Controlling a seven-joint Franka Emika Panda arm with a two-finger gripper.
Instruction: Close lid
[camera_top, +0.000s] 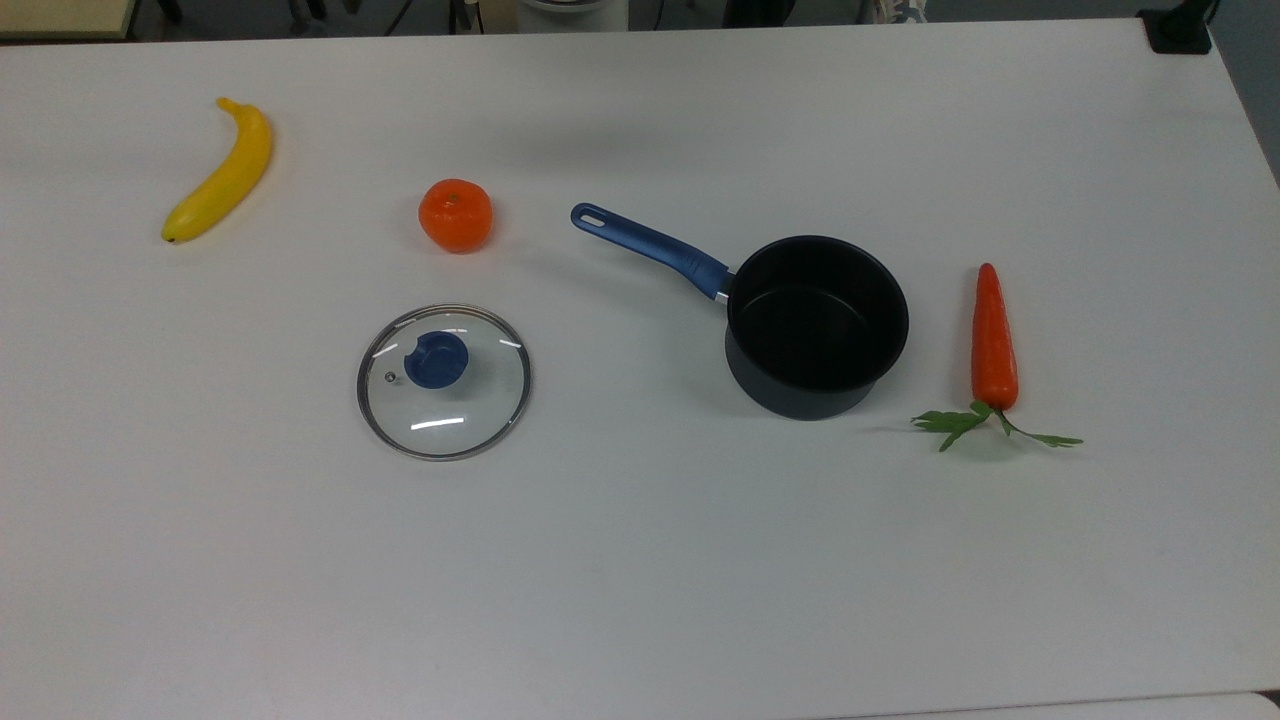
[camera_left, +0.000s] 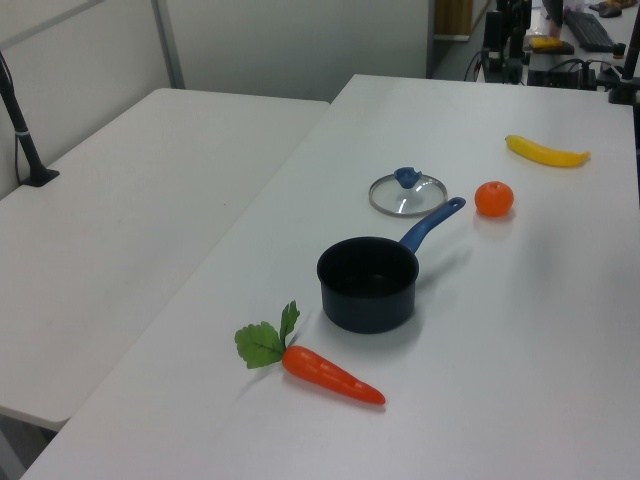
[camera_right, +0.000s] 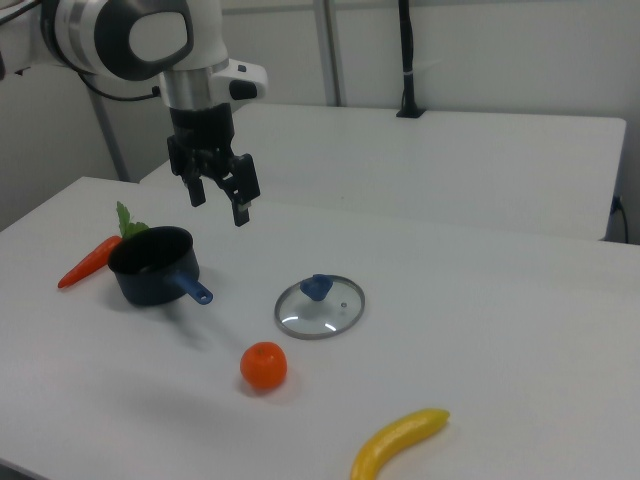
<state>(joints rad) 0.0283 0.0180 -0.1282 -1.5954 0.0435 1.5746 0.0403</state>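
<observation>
Pincer (camera_right: 220, 196): fingers apart, empty, parked high so I have a clear drop. Below it, towards the right view's left: pot (camera_right: 154, 266), open, awaiting cover. Towards the right view's right, lower: lid (camera_right: 320, 306), flat on the table (camera_right: 520, 330), knob (camera_right: 317, 287) up for gripping.

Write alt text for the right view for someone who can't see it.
An open robot gripper hangs above a white table, off to the side of a black pot with no lid on it. The glass lid lies flat on the table apart from the pot, with an orange, banana and carrot around.
</observation>
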